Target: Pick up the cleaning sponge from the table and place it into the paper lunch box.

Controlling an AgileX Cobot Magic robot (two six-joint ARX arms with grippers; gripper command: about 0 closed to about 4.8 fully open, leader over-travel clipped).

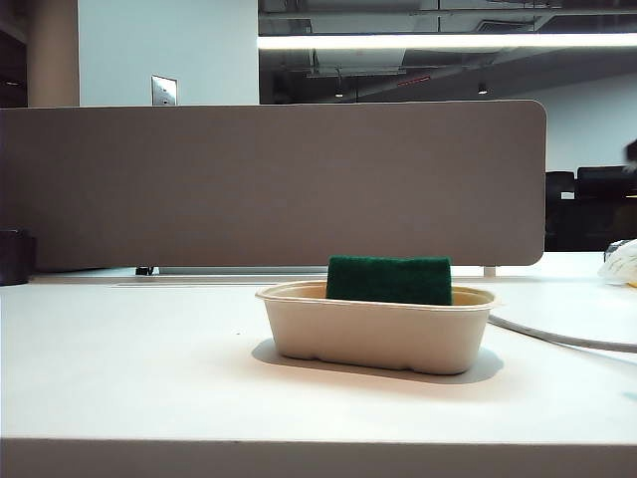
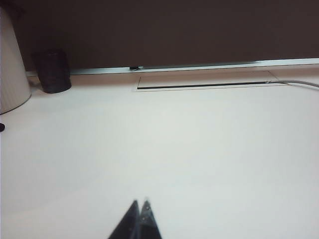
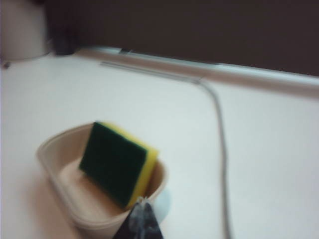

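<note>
The cleaning sponge (image 1: 389, 280) (image 3: 118, 162), yellow foam with a dark green face, stands tilted on edge inside the beige paper lunch box (image 1: 378, 334) (image 3: 75, 199) on the white table (image 1: 129, 368). It leans against the box's wall, its green face rising above the rim. My right gripper (image 3: 142, 201) is shut and empty, its tips showing over the box's rim next to the sponge's lower corner in the right wrist view. My left gripper (image 2: 140, 202) is shut over bare table, holding nothing. Neither gripper shows in the exterior view.
A grey cable (image 1: 557, 337) (image 3: 220, 144) runs across the table beside the box. A brown divider panel (image 1: 269, 184) stands along the back. A dark cup (image 2: 52, 70) and a white rounded object (image 2: 11, 64) sit at the far left. A cable slot (image 2: 204, 79) lies by the divider.
</note>
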